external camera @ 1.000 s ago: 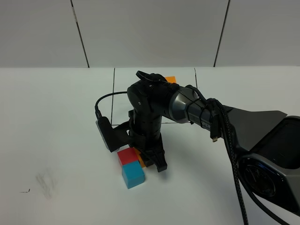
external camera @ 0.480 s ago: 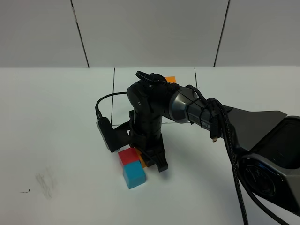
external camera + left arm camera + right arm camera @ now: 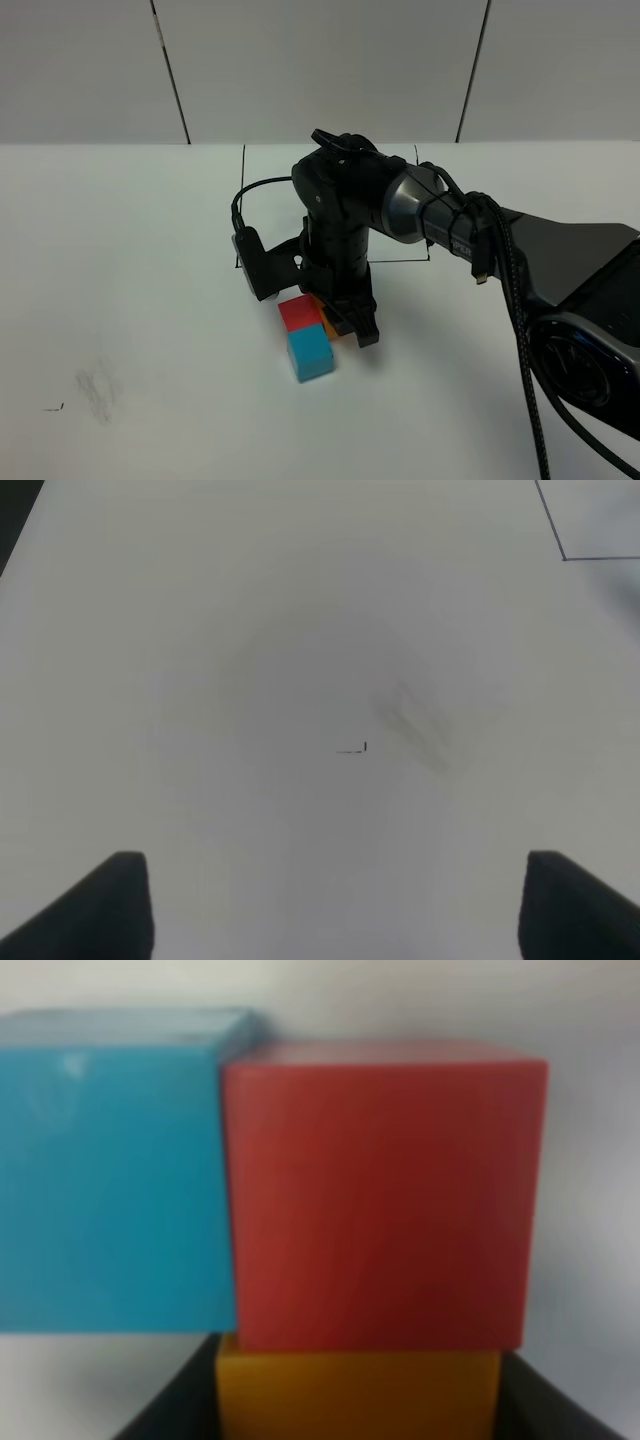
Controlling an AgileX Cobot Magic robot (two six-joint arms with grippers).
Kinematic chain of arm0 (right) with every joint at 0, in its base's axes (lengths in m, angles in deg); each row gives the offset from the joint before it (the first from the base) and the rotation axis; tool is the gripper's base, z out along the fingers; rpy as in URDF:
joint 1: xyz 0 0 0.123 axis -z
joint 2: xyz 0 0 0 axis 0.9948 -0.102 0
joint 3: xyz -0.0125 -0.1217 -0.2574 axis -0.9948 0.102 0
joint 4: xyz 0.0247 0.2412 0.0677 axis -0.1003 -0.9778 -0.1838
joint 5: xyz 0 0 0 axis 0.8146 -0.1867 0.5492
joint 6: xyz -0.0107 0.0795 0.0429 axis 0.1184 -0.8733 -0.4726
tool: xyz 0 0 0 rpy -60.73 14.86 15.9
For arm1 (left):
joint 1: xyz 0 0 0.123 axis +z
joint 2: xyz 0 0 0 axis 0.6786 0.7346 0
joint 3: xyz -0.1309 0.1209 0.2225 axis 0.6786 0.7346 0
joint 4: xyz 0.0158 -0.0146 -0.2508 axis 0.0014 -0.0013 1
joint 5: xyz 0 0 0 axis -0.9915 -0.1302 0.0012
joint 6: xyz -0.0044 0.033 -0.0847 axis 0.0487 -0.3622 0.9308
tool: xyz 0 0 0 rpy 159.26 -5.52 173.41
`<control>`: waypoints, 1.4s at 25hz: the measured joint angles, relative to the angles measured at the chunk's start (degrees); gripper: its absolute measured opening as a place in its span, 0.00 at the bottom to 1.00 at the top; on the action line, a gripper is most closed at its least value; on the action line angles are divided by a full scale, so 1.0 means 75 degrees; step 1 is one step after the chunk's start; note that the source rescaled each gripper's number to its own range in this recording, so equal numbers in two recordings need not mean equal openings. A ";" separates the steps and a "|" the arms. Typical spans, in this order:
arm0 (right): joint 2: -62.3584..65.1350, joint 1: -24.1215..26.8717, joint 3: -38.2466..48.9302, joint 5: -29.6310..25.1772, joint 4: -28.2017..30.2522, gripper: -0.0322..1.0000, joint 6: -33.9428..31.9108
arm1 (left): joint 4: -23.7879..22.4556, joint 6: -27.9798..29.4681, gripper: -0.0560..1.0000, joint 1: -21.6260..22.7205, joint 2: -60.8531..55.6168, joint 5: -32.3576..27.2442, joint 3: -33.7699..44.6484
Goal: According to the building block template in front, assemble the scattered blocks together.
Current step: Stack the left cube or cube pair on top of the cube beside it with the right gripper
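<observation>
My right gripper (image 3: 345, 325) is down at the table (image 3: 120, 300), jaws pinched on the orange block (image 3: 331, 328); in the right wrist view that block (image 3: 358, 1395) sits between the two dark fingers, which press its side faces; the log of my own feel agrees with a closed grip. My left gripper (image 3: 330, 905) hangs over bare table, fingers spread wide, holding nothing; it is not seen in the high view.

Positions: red block (image 3: 300, 312) and blue block (image 3: 311, 354) lie touching, blue nearer the camera; orange is pressed against red on my arm's side; in the wrist view red (image 3: 380, 1195) meets blue (image 3: 115, 1170) face to face, orange flush under red. The three read as an L. The template is hidden behind my arm in the high view; only parts of its black frame (image 3: 243, 200) show, so I cannot check the colour order.

Handling, judged: plain matte cubes, rigid, likely light; flat faces give a sure pinch; take across two opposite free faces, centred, never a corner. Being light they slide readily on this smooth top; a sideways nudge shifts all three together; release should be straight and gentle, else the joints open.
</observation>
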 joint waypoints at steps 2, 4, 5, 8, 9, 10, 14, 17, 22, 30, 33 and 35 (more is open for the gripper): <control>0.0046 0.0072 0.0000 0.0000 -0.0007 0.03 -0.0190 | 0.0000 0.0000 0.80 0.0000 0.0000 0.0000 0.0000; 0.0070 0.0170 0.0000 -0.0010 -0.0037 0.03 -0.0420 | 0.0000 0.0000 0.80 0.0000 0.0000 0.0000 0.0000; 0.0069 0.0205 0.0000 -0.0012 -0.0037 0.03 -0.0603 | 0.0000 0.0000 0.80 0.0000 0.0000 0.0000 0.0000; 0.0106 0.0339 0.0000 -0.0066 -0.0009 0.03 -0.0966 | 0.0000 0.0000 0.80 0.0000 0.0000 0.0000 0.0000; 0.0120 0.0384 0.0000 -0.0108 -0.0010 0.03 -0.1026 | 0.0000 0.0000 0.80 0.0000 0.0000 0.0000 0.0000; 0.0129 0.0413 0.0000 -0.0141 -0.0010 0.03 -0.1066 | 0.0000 0.0000 0.80 0.0000 0.0000 0.0000 0.0000; 0.0145 0.0483 0.0000 -0.0246 -0.0010 0.03 -0.1240 | 0.0000 0.0000 0.80 0.0000 0.0000 0.0000 0.0000; 0.0145 0.0498 0.0000 -0.0262 -0.0010 0.03 -0.1277 | 0.0000 0.0000 0.80 0.0000 0.0000 0.0000 0.0000; 0.0145 0.0498 0.0000 -0.0223 -0.0010 0.03 -0.1291 | 0.0000 0.0000 0.80 0.0000 0.0000 0.0000 0.0000; 0.0145 0.0498 0.0000 -0.0093 -0.0019 0.03 -0.1301 | 0.0000 0.0000 0.80 0.0000 0.0000 0.0000 0.0000; 0.0091 0.0498 0.0007 -0.0055 -0.0039 0.03 -0.1301 | 0.0000 0.0000 0.80 0.0000 0.0000 0.0000 0.0000; 0.0001 0.0504 0.0007 -0.0038 -0.0072 0.03 -0.1301 | 0.0000 0.0000 0.80 0.0000 0.0000 0.0000 0.0000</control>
